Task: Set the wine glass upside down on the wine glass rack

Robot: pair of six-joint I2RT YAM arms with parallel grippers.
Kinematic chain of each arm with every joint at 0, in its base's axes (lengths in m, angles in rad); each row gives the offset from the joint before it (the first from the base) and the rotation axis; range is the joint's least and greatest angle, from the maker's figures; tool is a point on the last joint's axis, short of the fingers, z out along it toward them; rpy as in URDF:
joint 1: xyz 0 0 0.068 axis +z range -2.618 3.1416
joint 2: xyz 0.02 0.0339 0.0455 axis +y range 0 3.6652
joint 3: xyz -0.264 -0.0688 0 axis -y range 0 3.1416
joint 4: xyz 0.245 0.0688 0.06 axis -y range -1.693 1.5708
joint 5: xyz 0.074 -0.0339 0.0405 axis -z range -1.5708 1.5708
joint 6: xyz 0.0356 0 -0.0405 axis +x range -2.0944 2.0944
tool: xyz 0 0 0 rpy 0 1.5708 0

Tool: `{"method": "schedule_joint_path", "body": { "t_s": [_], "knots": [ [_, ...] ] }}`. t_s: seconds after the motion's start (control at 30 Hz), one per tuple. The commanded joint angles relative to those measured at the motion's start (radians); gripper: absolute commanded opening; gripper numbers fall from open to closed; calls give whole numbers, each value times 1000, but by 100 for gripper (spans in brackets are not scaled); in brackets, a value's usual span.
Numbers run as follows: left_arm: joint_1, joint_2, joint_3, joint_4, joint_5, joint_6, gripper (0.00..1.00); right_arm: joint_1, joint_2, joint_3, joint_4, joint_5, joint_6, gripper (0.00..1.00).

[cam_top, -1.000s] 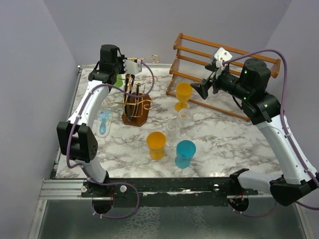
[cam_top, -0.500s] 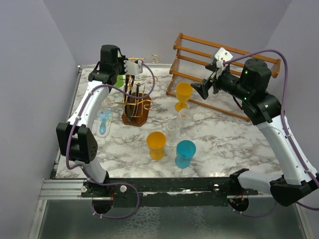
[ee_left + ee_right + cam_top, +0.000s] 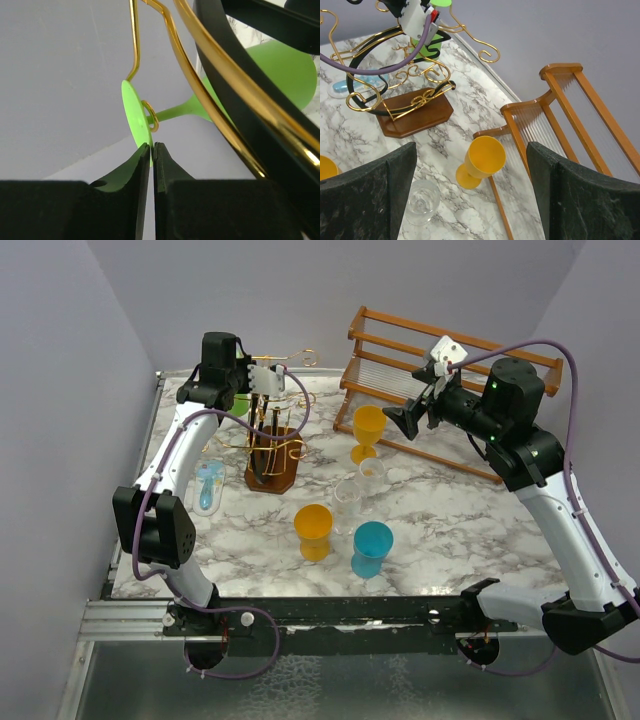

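A green wine glass [image 3: 134, 112] hangs upside down on the wine glass rack [image 3: 272, 440], a gold wire stand [image 3: 210, 75] on a dark wooden base [image 3: 415, 117]. A scroll end of the wire curls round the stem just under the flat foot. My left gripper [image 3: 152, 146] pinches the rim of that foot, its jaws almost together. In the top view the left gripper [image 3: 266, 390] sits over the rack's back left side, next to the green bowl [image 3: 240, 400]. My right gripper [image 3: 470, 145] hovers wide open and empty above the table, right of the rack [image 3: 395, 85].
A yellow wine glass [image 3: 368, 428] stands under the right gripper. Two clear glasses [image 3: 349, 498], an orange cup [image 3: 313, 523] and a blue cup [image 3: 372, 540] stand mid-table. A brown slatted wooden rack [image 3: 440, 370] is at the back right. A pale blue item [image 3: 208, 485] lies at the left.
The left gripper has shifted slightly lower at the rack. The right arm has not moved.
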Motion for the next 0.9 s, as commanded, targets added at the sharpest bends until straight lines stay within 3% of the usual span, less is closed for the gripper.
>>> {"method": "schedule_joint_path", "body": {
  "t_s": [0.0,0.73,0.87],
  "knots": [
    [-4,-3,34,-35,-2,8,13,-1,-19,-6,31,-18,-11,90],
    [-3,-71,37,-58,59,-52,41,-1,-19,-10,10,16,-36,90],
    [-2,-113,1,-40,76,-62,50,-1,-15,-22,-5,33,-51,90]
  ]
}}
